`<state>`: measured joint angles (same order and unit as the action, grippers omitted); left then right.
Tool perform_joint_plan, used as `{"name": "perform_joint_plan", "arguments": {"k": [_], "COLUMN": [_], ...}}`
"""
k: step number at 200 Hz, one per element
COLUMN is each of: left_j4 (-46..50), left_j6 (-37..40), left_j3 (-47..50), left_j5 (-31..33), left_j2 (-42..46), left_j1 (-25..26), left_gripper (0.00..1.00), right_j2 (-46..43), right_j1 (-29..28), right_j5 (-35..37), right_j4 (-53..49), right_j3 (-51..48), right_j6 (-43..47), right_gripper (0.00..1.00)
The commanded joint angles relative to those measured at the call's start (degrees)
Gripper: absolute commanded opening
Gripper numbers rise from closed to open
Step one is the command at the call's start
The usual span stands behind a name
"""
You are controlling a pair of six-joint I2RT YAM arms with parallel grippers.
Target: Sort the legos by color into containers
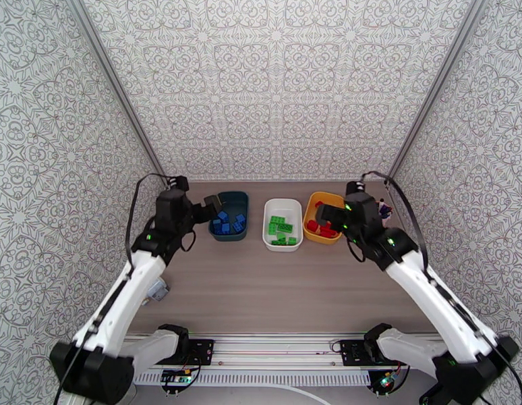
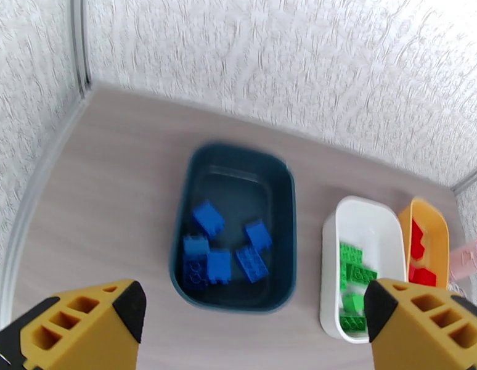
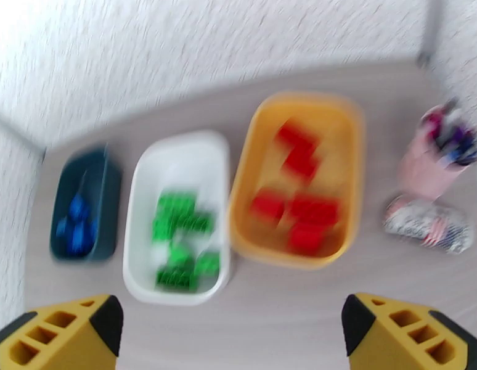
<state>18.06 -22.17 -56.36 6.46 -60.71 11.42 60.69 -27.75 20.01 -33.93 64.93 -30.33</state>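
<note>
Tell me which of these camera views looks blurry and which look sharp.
Right wrist: smeared throughout, the red legos and pen cup lose their edges. Left wrist: blue legos fairly crisp, wall streaked. Top external: sharp, evenly lit.

This is looking like a robotics lab cell: patterned panels (image 1: pixel 274 82) are walling in the wood-grain desk (image 1: pixel 261 298) on three sides, and a metal rail (image 1: pixel 274 362) along its near edge is carrying two robot arms (image 1: pixel 136 278).

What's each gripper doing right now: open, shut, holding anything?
Left gripper: open, holding nothing.
Right gripper: open, holding nothing.
</note>
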Motion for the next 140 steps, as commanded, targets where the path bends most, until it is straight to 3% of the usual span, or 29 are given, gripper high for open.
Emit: {"name": "perform_joint_plan", "arguments": {"k": [1,26,40,55,76,88,97,116,140], "left_j4": [-20.7,-38.4,-38.9,-39.5,-44.8,-48.2,-50.7,-52.3,-67.0], "left_j6": [5.3,9.4,11.2,18.5,22.2,21.3,20.4,21.2,24.3], "left_j3": [12.9,28.4,32.3,35.2,39.5,41.4,42.3,39.9,40.2], "left_j5": [5.7,7.4,14.3,16.1,22.4,22.5,21.9,19.4,16.2], "left_j2": [7.1,14.6,14.3,11.6,5.3,2.0,-0.8,-6.1,-14.1], "left_j1": [1.1,0.4,-0.2,-0.7,-1.5,-2.4,-2.9,-3.1,-3.7], "left_gripper": [1.00,0.99,0.99,0.99,0.99,0.99,1.00,0.99,0.99], "right_j2": [-7.0,-14.9,-14.5,-11.8,-7.7,-5.0,-3.9,0.2,6.7], "right_j1": [0.2,0.9,3.4,6.4,7.1,7.3,8.0,9.4,12.5], "right_j5": [9.3,17.6,21.3,21.6,21.3,22.1,21.4,20.4,17.2], "right_j4": [17.3,34.8,35.9,36.0,44.1,51.2,49.0,54.3,59.8], "right_j3": [-12.4,-26.5,-29.7,-32.5,-39.4,-42.5,-41.2,-41.4,-43.2], "right_j6": [8.5,14.9,15.8,15.6,18.0,19.8,19.3,22.2,22.3], "right_gripper": [0.99,0.99,0.99,0.99,0.99,0.99,0.99,0.99,0.99]}}
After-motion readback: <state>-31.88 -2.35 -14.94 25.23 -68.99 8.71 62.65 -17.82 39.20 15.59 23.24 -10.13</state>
